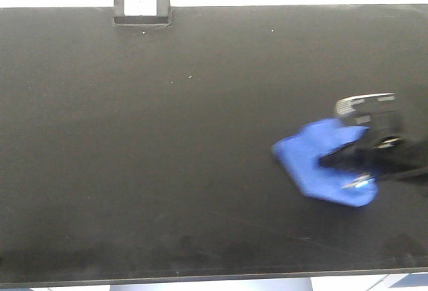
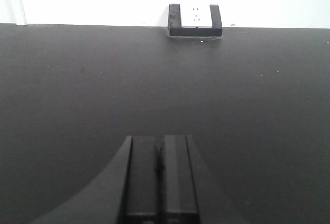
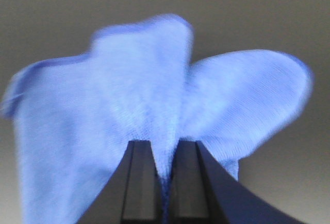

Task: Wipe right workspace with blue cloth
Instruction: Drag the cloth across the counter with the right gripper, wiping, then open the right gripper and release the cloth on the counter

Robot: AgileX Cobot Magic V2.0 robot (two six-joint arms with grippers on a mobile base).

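The blue cloth is held bunched at the right part of the black table. My right gripper comes in from the right edge and is shut on a fold of the cloth. In the right wrist view the cloth fans out ahead of the right gripper, pinched between its two dark fingers. My left gripper shows only in the left wrist view. It is shut, empty, and held over bare table. The left arm is out of the front view.
A black holder with a white socket plate sits at the table's far edge, also in the left wrist view. The table's front edge runs along the bottom. A white wall stands behind.
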